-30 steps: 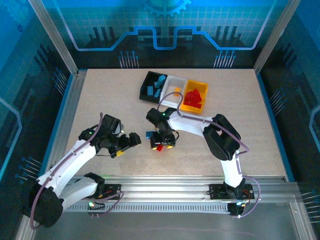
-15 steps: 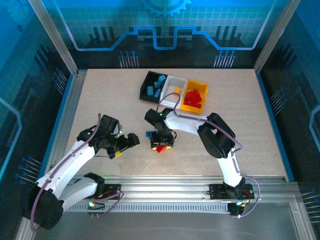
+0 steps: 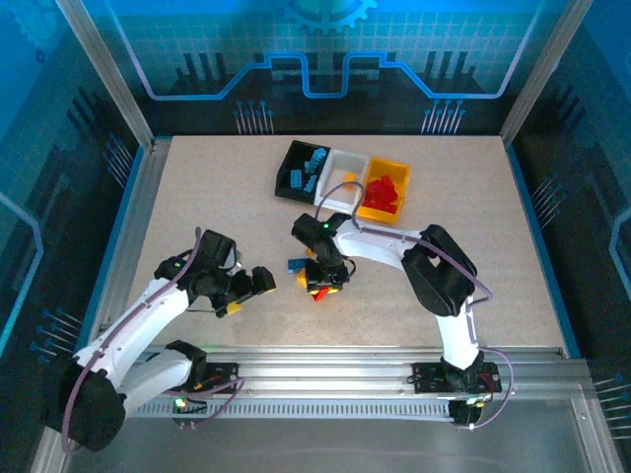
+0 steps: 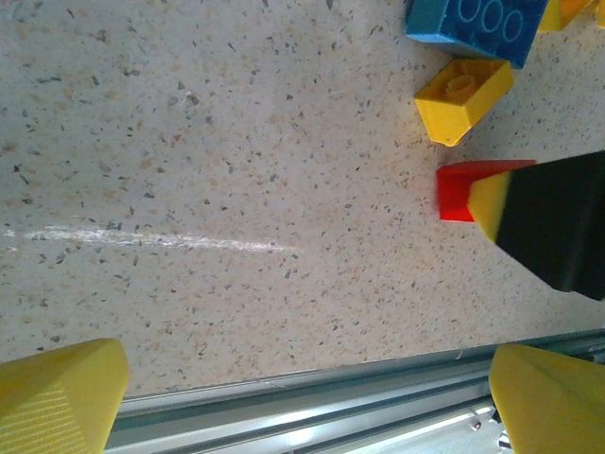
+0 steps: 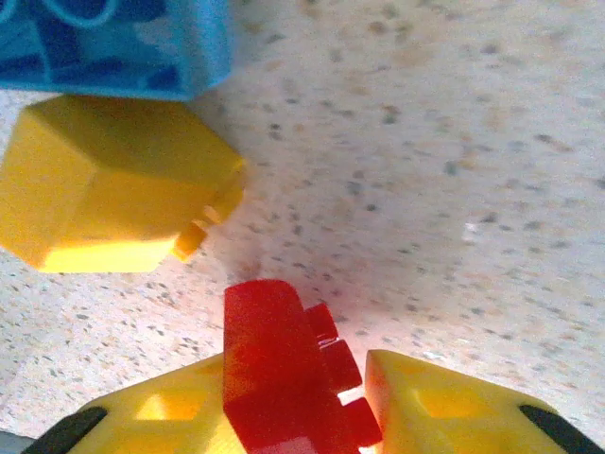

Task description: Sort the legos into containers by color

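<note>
My right gripper (image 5: 302, 402) is shut on a red lego (image 5: 279, 374), which is pinched between its yellow fingers just above the table. In the top view this gripper (image 3: 320, 283) is at the table's middle, with the red lego (image 3: 316, 294) at its near side. A yellow lego (image 5: 113, 184) and a blue lego (image 5: 113, 43) lie just beyond it. My left gripper (image 3: 254, 284) stands open to their left, fingers wide apart (image 4: 302, 397), looking at the red lego (image 4: 461, 189), the yellow lego (image 4: 463, 95) and the blue lego (image 4: 477, 19). The containers stand at the back: black (image 3: 299, 169), white (image 3: 343, 177), yellow-orange (image 3: 386, 189).
The black bin holds blue bricks (image 3: 315, 160), the white one a yellow brick (image 3: 349, 177), the yellow-orange one red bricks (image 3: 385, 191). A metal rail (image 4: 312, 402) runs along the table's near edge, close under my left gripper.
The right gripper's jaws have closed in onto the red lego. The left arm has hardly moved and stays open.
</note>
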